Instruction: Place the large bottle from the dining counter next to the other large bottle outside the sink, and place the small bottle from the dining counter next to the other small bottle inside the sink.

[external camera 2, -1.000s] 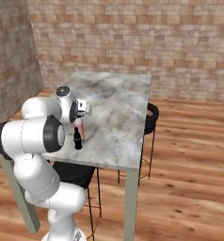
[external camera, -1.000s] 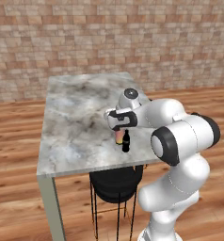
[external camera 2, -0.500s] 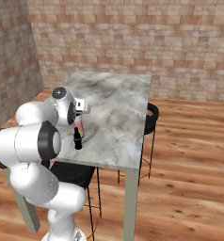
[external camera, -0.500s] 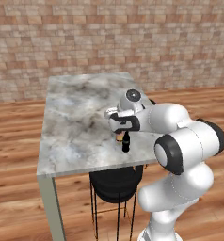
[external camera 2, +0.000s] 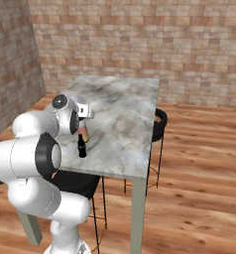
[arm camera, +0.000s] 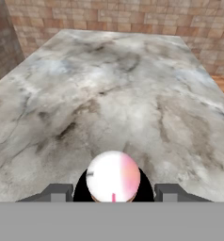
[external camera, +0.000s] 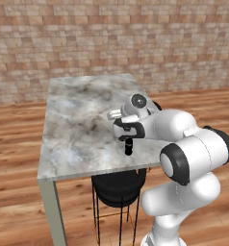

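Observation:
The large bottle, pink and pale with a white cap, stands at the near edge of the dining counter. My gripper comes down over it from above, one finger on each side, still open around the large bottle. In the hand view the gripper brackets the cap, with the marble top stretching beyond. The small bottle, short and black, stands just in front of the large one, close beside it. The sink is out of view.
A black stool sits under the counter's near edge, and a second one at its far side. A brick wall rises behind the counter, and wooden floor lies all around it.
My arm's elbow has swung outward and lower. The hand has stayed over the large bottle, and both bottles stand where they were.

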Available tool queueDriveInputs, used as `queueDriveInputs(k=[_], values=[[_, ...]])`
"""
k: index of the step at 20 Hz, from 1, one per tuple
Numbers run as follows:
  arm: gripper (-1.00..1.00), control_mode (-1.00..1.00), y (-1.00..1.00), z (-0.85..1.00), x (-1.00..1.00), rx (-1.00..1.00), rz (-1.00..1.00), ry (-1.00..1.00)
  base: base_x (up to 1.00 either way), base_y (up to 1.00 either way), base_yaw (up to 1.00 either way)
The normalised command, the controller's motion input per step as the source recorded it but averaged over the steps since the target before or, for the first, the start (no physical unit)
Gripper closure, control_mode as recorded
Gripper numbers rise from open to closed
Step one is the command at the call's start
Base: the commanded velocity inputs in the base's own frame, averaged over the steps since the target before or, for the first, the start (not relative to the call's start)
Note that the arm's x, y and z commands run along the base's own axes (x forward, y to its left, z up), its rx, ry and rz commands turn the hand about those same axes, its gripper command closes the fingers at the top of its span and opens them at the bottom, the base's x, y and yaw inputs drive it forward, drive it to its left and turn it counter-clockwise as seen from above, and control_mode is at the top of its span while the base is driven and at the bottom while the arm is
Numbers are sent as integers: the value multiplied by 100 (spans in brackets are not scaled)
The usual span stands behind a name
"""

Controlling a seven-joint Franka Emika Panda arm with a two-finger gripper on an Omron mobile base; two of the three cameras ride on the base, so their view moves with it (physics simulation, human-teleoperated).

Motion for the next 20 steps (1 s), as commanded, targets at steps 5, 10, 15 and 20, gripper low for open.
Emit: queueDriveInputs(k=[5,10,15,20], values=[[100,-100,0,0,0,1,0,0,0,0,0],[100,-100,0,0,0,0,0,0,0,0,0],[100,-100,0,0,0,0,0,0,0,0,0],[100,100,0,0,0,0,0,0,0,0,0]])
